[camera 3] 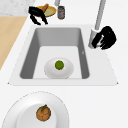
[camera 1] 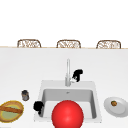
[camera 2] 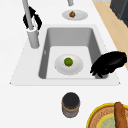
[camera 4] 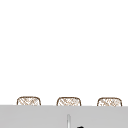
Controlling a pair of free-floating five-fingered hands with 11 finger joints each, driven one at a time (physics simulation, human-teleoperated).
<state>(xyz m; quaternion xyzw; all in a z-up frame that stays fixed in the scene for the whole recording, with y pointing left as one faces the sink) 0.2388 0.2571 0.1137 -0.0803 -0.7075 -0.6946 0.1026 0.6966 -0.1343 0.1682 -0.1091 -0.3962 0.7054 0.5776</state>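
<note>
Right hand: beside the faucet, just right of its base, fingers curled toward the post; whether they clamp it cannot be told.
Left hand: hangs at the sink's front-left corner, fingers drooping loose, holding nothing.
Sink contents: white plate on the basin floor, a lime at its centre.
Table, left: dark jar; yellow dish with a brown stick across it.
Table, right: plate bearing a small brown fruit.
Risks, as judged: a glancing grip could slip off the smooth post; the left hand, if lowered carelessly, could clip the sink rim or knock the nearby jar.
</note>
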